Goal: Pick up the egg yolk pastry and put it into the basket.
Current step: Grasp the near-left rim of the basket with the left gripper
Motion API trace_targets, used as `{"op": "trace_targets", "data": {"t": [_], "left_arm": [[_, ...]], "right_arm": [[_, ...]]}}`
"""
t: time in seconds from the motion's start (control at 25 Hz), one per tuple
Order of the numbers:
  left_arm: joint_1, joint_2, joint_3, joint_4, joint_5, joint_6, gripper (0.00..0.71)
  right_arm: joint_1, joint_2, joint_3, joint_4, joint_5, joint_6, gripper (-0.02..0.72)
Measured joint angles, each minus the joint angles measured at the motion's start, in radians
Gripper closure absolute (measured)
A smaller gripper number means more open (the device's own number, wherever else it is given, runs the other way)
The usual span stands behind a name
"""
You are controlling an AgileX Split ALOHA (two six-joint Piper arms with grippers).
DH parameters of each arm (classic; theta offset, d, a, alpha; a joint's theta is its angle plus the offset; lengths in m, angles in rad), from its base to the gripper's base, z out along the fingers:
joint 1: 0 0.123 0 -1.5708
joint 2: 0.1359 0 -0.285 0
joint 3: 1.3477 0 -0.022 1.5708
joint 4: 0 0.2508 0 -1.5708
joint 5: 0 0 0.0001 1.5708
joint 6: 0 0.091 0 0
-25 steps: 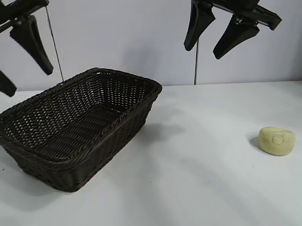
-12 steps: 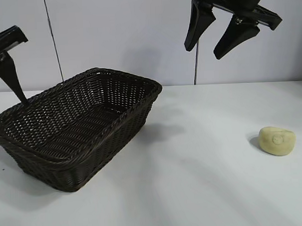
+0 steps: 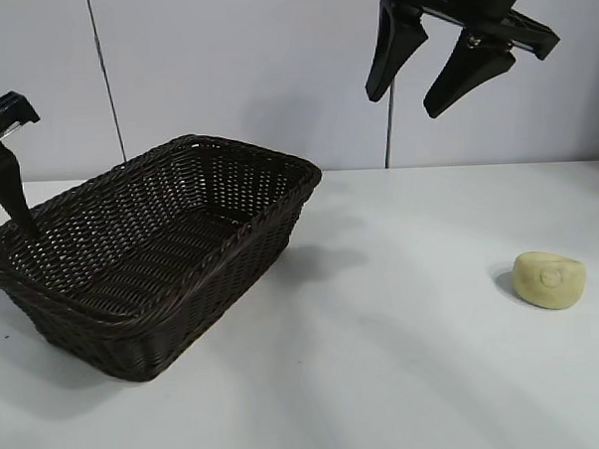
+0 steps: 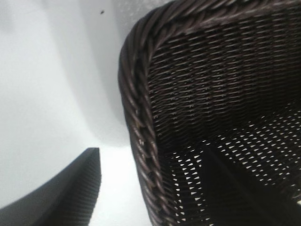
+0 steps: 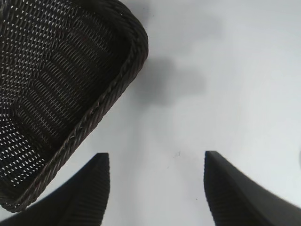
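Item one, the egg yolk pastry (image 3: 549,279): a small pale yellow lump with a faint round imprint, resting on the white table (image 3: 406,379), well below the right gripper's fingers and slightly to the outer side of them, well apart from the basket and touched by nothing. Item two, the basket (image 3: 152,253): dark brown wicker, rectangular, braided rim, sloping open-weave sides, standing upright on the table and holding nothing visible. Item three, the right gripper (image 3: 434,64): high above the table, between basket and pastry, its two dark fingers (image 3: 384,57) spread wide with nothing between them; in the right wrist view the gripper (image 5: 157,188) shows bare table between the finger tips and a corner of the basket (image 5: 70,89) off to one side. Item four, the left gripper (image 3: 4,168): low at the basket's outer end, one finger pointing down at the rim there. In the left wrist view (image 4: 155,188) the fingers (image 4: 70,193) stand apart and straddle the braided rim (image 4: 138,136), one outside over the table (image 4: 51,84), the other inside over the woven floor, gripping nothing. Item five, a pale wall (image 3: 233,68) with vertical seams stands behind the table.
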Motion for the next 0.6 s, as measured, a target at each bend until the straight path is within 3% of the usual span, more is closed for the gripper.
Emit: {"op": "trace_targets", "data": {"t": [0.4,0.6], "left_arm": [[0.0,0.061,0.0,0.0,-0.018,0.0,0.258],[0.0,0.135,0.0,-0.013,-0.082,0.0,0.258]], "right_arm": [[0.0,0.0,0.0,0.0,0.0,0.0,0.272],[0.0,0.0,0.0,0.0,-0.001,0.0,0.272]]}}
